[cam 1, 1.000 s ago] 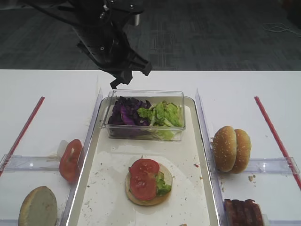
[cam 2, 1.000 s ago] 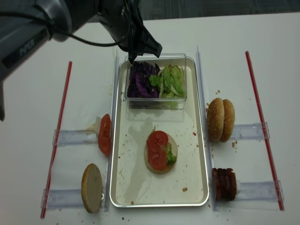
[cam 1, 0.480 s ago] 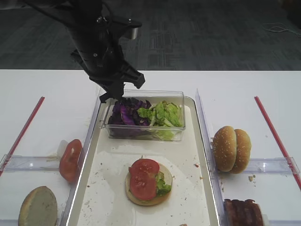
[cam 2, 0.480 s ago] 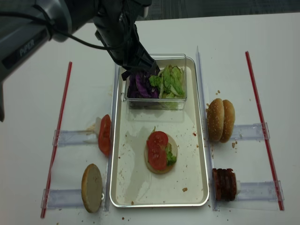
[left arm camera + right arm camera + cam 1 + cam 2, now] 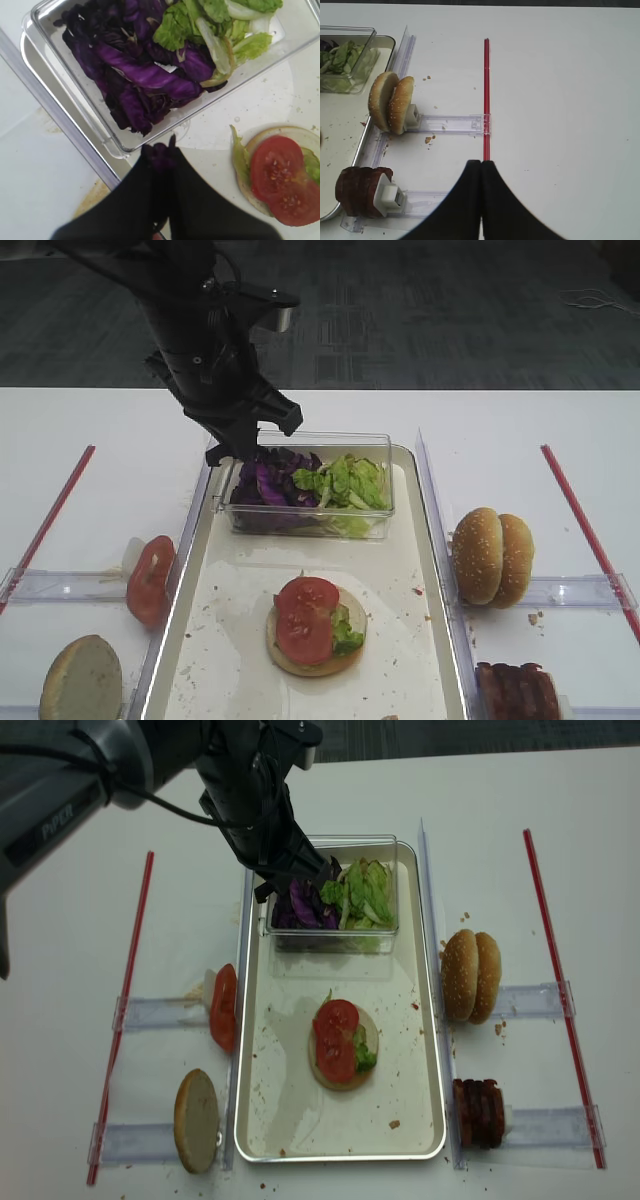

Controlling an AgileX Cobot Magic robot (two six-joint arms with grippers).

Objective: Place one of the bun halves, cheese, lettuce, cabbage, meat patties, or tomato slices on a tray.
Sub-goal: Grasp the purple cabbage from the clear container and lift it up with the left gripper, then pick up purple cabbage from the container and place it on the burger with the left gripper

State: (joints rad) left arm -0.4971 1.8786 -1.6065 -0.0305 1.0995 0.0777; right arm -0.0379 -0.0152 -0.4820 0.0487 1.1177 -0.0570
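One small bit of cabbage [image 5: 161,152] sits pinched in the left gripper [image 5: 159,150], jaws closed tight on it, at the clear box's [image 5: 333,942] left corner, upper left of centre. I'd carry it low over the tray [image 5: 292,1120], release above the stacked bun half [image 5: 340,1072]. Right gripper [image 5: 480,165], far right: jaws part open, empty.

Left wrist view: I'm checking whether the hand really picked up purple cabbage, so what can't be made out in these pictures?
- Left hand: shut on a purple scrap; its size is hidden between the fingers.
- Same hand, high view: the arm hides the tips and any cabbage.
- Clear box: its right end is cut off by the frame.
- Meat patties: cut off by the bottom edge; count unclear.
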